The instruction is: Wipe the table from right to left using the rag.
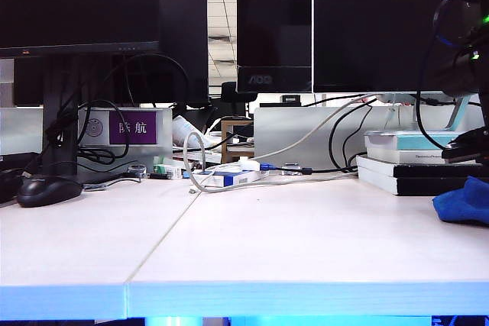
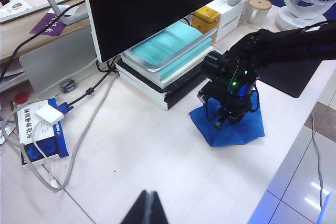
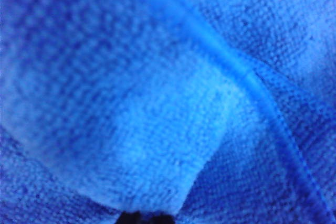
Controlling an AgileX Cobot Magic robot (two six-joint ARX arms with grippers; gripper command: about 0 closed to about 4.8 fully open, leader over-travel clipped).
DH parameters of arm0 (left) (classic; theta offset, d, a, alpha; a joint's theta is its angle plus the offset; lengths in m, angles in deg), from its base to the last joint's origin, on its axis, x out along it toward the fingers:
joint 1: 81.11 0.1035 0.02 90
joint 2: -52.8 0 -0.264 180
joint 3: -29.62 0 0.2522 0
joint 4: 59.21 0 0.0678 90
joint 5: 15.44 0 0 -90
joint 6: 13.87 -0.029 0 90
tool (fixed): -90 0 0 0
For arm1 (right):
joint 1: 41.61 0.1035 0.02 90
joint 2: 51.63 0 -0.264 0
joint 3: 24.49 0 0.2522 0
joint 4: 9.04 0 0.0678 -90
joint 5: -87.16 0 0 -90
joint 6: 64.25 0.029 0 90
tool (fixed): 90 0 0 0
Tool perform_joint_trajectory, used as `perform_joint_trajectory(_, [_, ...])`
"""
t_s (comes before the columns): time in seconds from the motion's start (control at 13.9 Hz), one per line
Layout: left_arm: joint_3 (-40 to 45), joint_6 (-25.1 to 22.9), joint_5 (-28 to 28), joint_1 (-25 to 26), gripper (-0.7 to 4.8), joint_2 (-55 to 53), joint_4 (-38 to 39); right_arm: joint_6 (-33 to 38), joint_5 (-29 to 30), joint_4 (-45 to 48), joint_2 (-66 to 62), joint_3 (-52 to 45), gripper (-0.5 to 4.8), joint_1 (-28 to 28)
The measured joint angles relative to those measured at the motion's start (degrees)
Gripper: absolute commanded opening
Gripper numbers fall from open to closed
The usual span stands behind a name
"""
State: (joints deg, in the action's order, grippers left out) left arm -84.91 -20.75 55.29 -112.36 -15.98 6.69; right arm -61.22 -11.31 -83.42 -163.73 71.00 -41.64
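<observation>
— What does each camera show?
— The left wrist view alone shows the right gripper [image 2: 227, 120] pressed down on the rag [image 2: 229, 128], jaws clenched in its cloth; the right wrist view is only blue terry.
— And the rag?
— On the table [image 1: 306, 242], beside stacked books [image 2: 168, 59]. Left gripper [image 2: 147, 208]: fingers together, holding nothing.

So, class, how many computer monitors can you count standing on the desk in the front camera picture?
4. Two monitors stand at the left, one behind the other, a smaller AOC monitor further back in the middle, and a large one at the right. Others may be hidden behind them.
</observation>
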Motion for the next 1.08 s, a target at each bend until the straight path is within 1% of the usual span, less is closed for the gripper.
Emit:
perform_joint_trajectory(0.29, [0.00, 0.00, 0.00, 0.00, -0.05, 0.00, 0.00, 0.83, 1.51, -0.15, 0.02, 0.02, -0.01, -0.11])
perform_joint_trajectory(0.43, [0.00, 0.00, 0.00, 0.00, -0.05, 0.00, 0.00, 1.62, 4.92, -0.33, 0.07, 0.02, -0.01, -0.13])
perform_joint_trajectory(0.57, [-0.02, 0.00, 0.00, 0.00, -0.05, 0.00, 0.00, 2.56, 5.57, -0.28, 0.09, -0.02, -0.01, 0.98])
perform_joint_trajectory(0.86, [0.00, 0.00, 0.00, -0.02, -0.05, 0.00, 0.00, 4.35, 5.79, 0.09, 0.11, -0.09, -0.01, 8.90])
perform_joint_trajectory(0.93, [0.00, 0.00, 0.00, -0.02, -0.05, 0.00, 0.00, 5.07, 8.15, 0.63, 0.15, -0.09, -0.01, 11.17])
perform_joint_trajectory(1.08, [-0.02, 0.00, 0.00, 0.00, -0.05, 0.00, 0.00, 6.01, 10.88, 1.51, 0.22, -0.09, -0.01, 13.42])
